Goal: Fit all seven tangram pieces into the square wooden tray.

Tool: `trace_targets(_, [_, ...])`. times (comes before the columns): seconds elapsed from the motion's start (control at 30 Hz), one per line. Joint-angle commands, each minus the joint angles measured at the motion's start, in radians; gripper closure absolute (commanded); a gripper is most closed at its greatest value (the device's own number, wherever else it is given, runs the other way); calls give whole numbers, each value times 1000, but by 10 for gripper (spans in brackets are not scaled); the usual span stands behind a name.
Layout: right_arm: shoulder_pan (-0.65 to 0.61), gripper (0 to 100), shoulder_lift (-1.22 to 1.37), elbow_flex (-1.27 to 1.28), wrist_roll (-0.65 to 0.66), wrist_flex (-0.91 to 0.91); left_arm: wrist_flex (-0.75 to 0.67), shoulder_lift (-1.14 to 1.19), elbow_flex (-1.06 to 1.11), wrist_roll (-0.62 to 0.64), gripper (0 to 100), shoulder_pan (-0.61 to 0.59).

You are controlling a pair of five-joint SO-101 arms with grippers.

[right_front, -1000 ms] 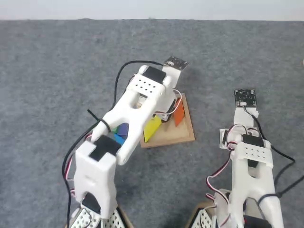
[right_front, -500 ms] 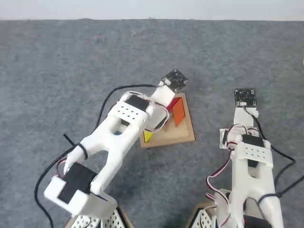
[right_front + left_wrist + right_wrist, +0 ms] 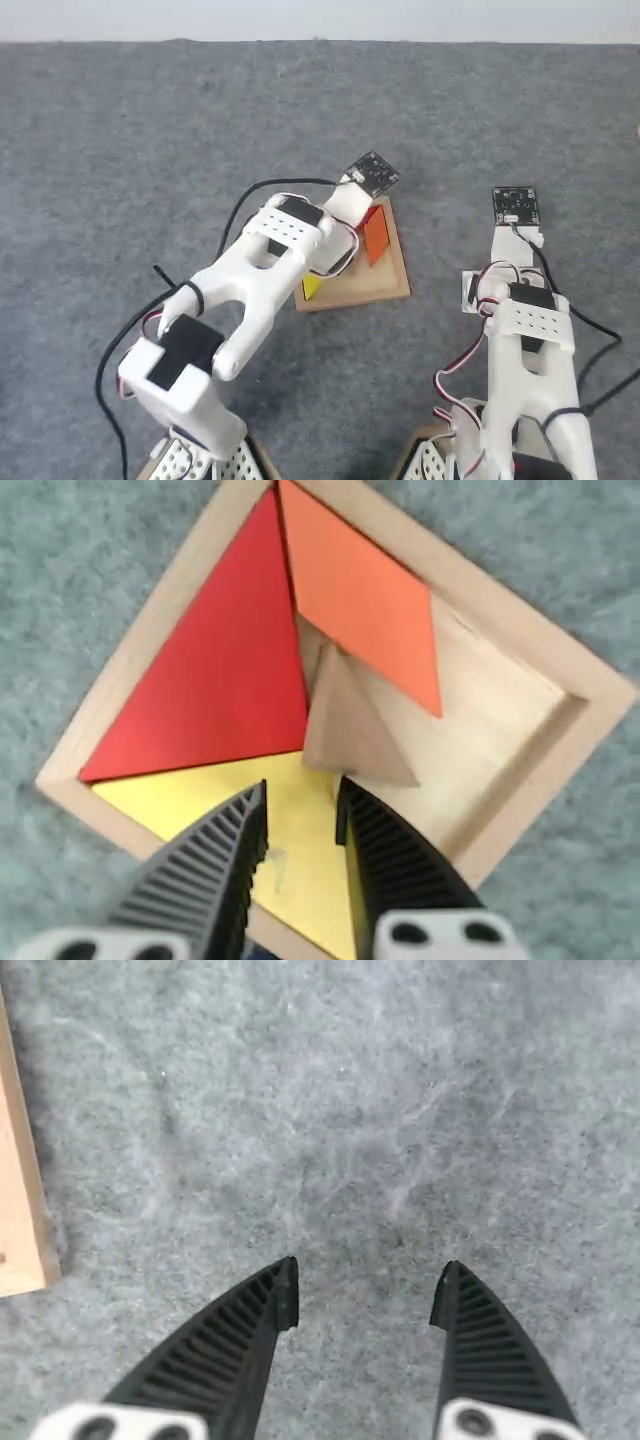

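Tray [image 3: 490, 720] has four pieces in it by my count: red triangle [image 3: 220, 670], orange piece [image 3: 365, 590], yellow triangle [image 3: 180, 805] and a small tan triangle [image 3: 350, 730]. Red sits edge to edge with both yellow and orange. The tan one touches red and orange and has a stretch of bare tray floor beside it. I honestly can't tell if it's lying flat or tipped up on an edge

Left gripper [image 3: 301, 785] hangs over the yellow triangle, jaws only a crack apart with nothing between them, tips just short of the tan piece's corner. Right gripper [image 3: 365, 1285] is spread wide and empty over bare carpet [image 3: 400, 1110]

My guess is the step is getting that tan piece seated. I'd keep the jaws narrow, come down beside it and nudge it flat against orange. Pressing on yellow could pop it up against the rim, so stay off it. Roughly halfway through the task, I'd say

Left wrist cam gives the full layout inside the tray. The high cam has the left arm across most of the tray [image 3: 365, 280], but it does place things: tray near the middle of the table, orange at its 1 o'clock, yellow at 8, left arm coming in from 7, right arm parked at 4
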Motion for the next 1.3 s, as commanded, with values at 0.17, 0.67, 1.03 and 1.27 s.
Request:
trace_targets(0.17, [-10, 764, -28, -44, 12, 4, -34, -6, -61, 28, 884, 68])
trace_targets(0.67, [-10, 764, -28, -43, 11, 4, 54, 3, -120, 28, 885, 37])
trace_targets(1.03, [-10, 764, -28, -43, 11, 4, 5, 64, -90, 28, 885, 32])
trace_targets(1.27, [-10, 764, -28, -43, 11, 4, 9, 101, -171, 29, 885, 31])
